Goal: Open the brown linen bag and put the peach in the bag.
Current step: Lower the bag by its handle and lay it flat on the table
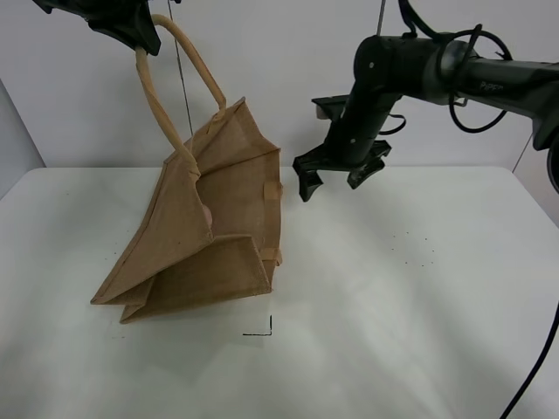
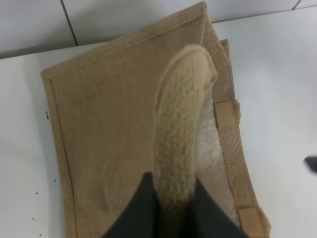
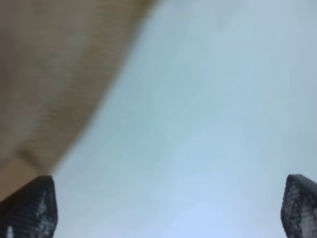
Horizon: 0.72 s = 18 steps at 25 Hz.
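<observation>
The brown linen bag (image 1: pixel 218 227) hangs tilted, its bottom corner resting on the white table (image 1: pixel 419 297). My left gripper (image 1: pixel 144 39) at the top left is shut on one beige loop handle (image 1: pixel 162 105) and holds the bag up. The left wrist view shows the handle (image 2: pixel 181 119) pinched between my left gripper's dark fingers (image 2: pixel 173 203), above the bag's side (image 2: pixel 109 129). My right gripper (image 1: pixel 332 182) is open and empty, in the air just right of the bag's top edge. In the right wrist view it (image 3: pixel 166 208) is open over bare table, with the blurred bag (image 3: pixel 49 64) beside it. The peach is not clearly visible.
A small black corner mark (image 1: pixel 262 330) lies on the table in front of the bag. A white wall (image 1: pixel 288 52) stands behind the table. The right arm (image 1: pixel 454 74) reaches in from the upper right.
</observation>
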{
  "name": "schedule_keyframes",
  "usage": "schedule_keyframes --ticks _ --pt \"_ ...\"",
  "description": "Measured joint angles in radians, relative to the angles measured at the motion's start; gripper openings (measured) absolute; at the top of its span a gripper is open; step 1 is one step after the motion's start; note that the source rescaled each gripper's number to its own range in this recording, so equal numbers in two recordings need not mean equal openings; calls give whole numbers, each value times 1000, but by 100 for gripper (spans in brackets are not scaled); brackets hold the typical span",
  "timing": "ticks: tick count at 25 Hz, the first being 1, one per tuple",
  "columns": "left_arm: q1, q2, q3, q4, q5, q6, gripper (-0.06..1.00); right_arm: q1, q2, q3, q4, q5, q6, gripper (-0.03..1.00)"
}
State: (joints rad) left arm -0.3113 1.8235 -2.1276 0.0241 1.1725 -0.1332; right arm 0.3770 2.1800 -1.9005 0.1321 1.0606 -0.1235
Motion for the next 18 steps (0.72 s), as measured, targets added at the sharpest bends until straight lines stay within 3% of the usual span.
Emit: schedule_keyframes --ticks 10,18 --pt "0 0 0 0 0 0 0 -303 0 0 -43 58 3 100" --pt "0 0 0 0 0 0 0 -331 -1 0 -51 147 4 100"
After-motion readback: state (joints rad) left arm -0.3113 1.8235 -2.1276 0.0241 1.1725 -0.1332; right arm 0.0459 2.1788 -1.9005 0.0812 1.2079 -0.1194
